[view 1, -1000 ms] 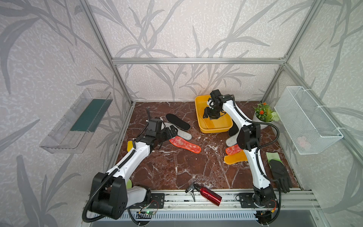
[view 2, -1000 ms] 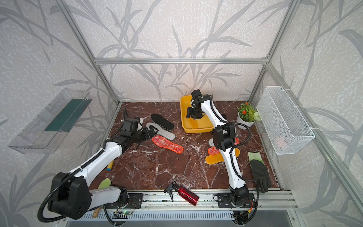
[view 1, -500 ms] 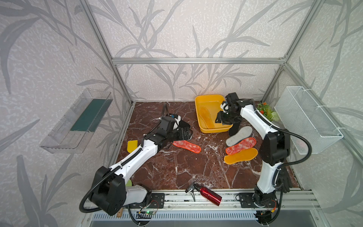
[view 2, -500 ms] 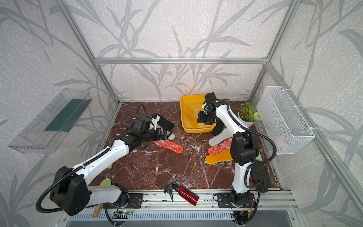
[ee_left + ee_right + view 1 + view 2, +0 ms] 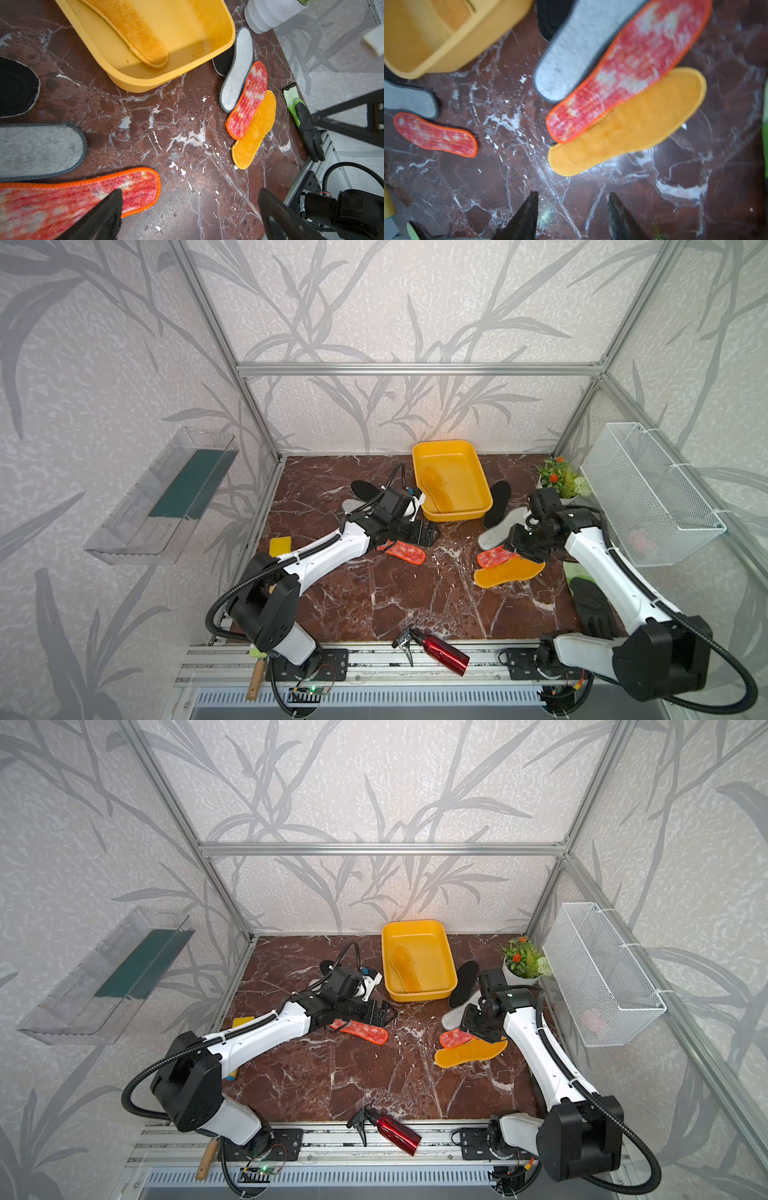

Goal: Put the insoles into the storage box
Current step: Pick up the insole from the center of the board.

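as the left gripper hangs spread wide and empty, one finger above the red-orange mottled quilted insole lying left of the brown marble table's middle, a pick-up is judged in hand. right gripper: jaws partly apart, nothing between them, over bare marble just beside the yellow-orange plush insole near the right edge. shallow yellow plastic storage box: at the middle of the far edge, holding one yellow-orange insole; seven lie outside. next move calls for lowering, pinching a thin edge lying flush on marble, then lifting it to the box.
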Tool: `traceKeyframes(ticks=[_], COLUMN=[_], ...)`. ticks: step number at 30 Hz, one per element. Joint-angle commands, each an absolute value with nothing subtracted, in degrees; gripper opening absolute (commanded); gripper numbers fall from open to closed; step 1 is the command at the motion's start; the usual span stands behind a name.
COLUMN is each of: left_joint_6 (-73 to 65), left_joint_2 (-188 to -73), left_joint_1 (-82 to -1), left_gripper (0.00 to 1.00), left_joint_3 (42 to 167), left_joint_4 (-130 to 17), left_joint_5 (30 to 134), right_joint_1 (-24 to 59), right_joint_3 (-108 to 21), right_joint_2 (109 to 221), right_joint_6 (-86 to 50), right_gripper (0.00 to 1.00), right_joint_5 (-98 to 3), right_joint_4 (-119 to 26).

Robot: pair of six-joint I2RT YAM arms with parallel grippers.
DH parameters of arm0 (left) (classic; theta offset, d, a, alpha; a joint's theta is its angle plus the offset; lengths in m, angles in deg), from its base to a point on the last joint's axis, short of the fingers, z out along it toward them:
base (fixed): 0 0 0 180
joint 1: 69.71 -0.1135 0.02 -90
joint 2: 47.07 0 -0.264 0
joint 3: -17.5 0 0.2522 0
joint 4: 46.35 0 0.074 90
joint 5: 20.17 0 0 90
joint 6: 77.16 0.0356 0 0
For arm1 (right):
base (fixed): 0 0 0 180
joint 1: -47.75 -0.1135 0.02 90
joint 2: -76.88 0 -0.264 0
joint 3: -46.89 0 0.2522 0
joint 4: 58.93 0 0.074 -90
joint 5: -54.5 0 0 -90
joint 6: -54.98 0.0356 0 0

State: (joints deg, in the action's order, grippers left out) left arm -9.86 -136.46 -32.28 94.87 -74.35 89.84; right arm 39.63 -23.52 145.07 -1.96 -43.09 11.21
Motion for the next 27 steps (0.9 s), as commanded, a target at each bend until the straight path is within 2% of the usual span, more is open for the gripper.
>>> traceKeyframes(ticks=[1, 5, 9, 17, 27], left_joint_6=[-10.51, -11.15, -11.85, -14.68, -16.44], left_joint_2=[-135.22, -135.23, -134.36, -130.6, -128.2], left_joint_1=[-32.36, -32.43, -33.02, -35.11, -37.68], left_gripper=[0.99, 0.99, 0.99, 0.99, 0.99], left_joint_3=[93.7, 93.78, 93.55, 89.88, 87.87], left_joint_4=[-71.26, -71.53, -72.61, -72.72, -72.98], left_joint_5=[87.48, 86.48, 83.85, 79.45, 78.22], right_joint_1=[39.93, 40.01, 40.02, 40.54, 40.81], right_joint_3=[-18.46, -14.3, -12.08, -9.56, -11.04], right_joint_2=[138.77, 134.44, 134.98, 141.82, 152.29], right_joint_6=[7.87, 11.92, 14.08, 18.31, 17.65], right_gripper=[0.53, 0.53, 0.53, 0.53, 0.52], right_joint_5=[-39.47, -37.08, -36.4, -33.65, -36.52], right_joint_4=[14.45, 15.95, 15.06, 9.55, 4.55])
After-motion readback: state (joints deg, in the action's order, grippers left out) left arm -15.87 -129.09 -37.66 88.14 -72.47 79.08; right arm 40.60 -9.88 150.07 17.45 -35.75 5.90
